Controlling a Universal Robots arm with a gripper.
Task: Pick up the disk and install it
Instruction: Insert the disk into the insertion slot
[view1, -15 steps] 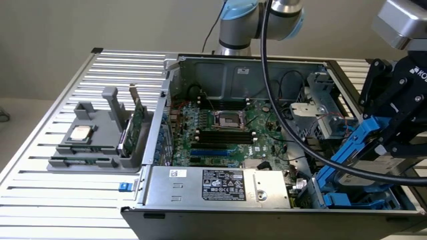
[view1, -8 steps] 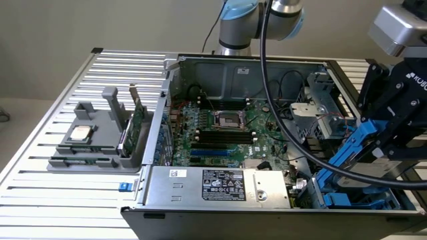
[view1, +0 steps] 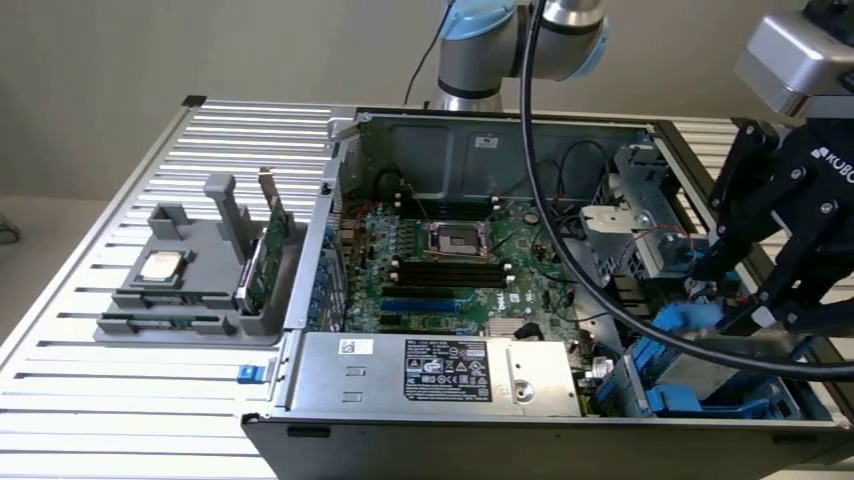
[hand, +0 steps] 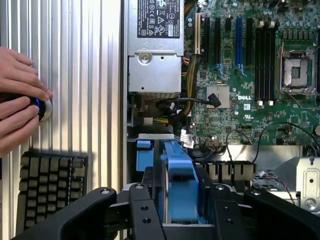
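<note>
The disk (view1: 727, 365), grey metal in a blue plastic carrier, lies in the drive bay at the near corner of the open computer case (view1: 441, 130), on the exterior view's right. In the wrist view the disk (hand: 180, 172) appears edge-on as a blue bracket standing in the bay. My black gripper (view1: 750, 310) hangs directly over it. Seen from the wrist, the gripper (hand: 181, 215) is open, with one finger on each side of the blue carrier, close to it.
A hand (hand: 20, 107) rests on a blue-lit button beside a black keyboard (hand: 47, 185). The power supply (view1: 454, 370) and motherboard (view1: 461, 260) fill the case. A grey holder (view1: 200, 290) on the slatted table carries a CPU chip (view1: 163, 265) and a green card (view1: 274, 250). A thick black cable (view1: 554, 230) crosses the case.
</note>
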